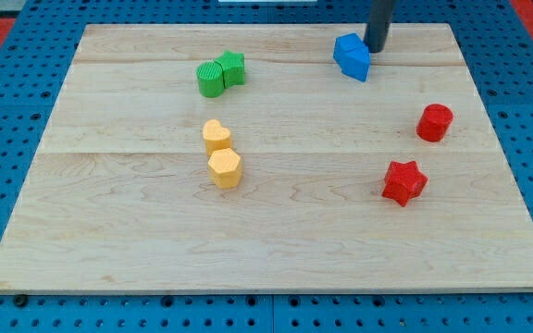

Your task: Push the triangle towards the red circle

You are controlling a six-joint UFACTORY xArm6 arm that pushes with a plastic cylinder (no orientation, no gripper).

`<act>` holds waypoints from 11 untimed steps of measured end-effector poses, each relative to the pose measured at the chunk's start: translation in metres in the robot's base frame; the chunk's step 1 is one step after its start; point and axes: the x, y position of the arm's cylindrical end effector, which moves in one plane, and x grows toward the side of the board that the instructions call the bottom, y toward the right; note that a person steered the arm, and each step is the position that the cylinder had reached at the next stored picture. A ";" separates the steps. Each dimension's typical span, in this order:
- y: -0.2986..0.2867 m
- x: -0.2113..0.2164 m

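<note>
A blue triangle block (353, 57) lies near the view's top, right of centre. My tip (376, 48) is the lower end of a dark rod and stands right against the blue block's upper right side. The red circle block (434, 122) sits at the view's right, below and to the right of the blue block. They are well apart.
A red star block (403, 182) lies below the red circle. Two green blocks (220, 74) touch each other at the upper left. A yellow heart-like block (216, 136) and a yellow hexagon (224, 168) sit together at centre left. The wooden board (276, 250) rests on a blue pegboard.
</note>
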 end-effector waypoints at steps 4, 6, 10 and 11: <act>0.071 0.083; 0.043 0.012; 0.028 0.084; 0.033 0.092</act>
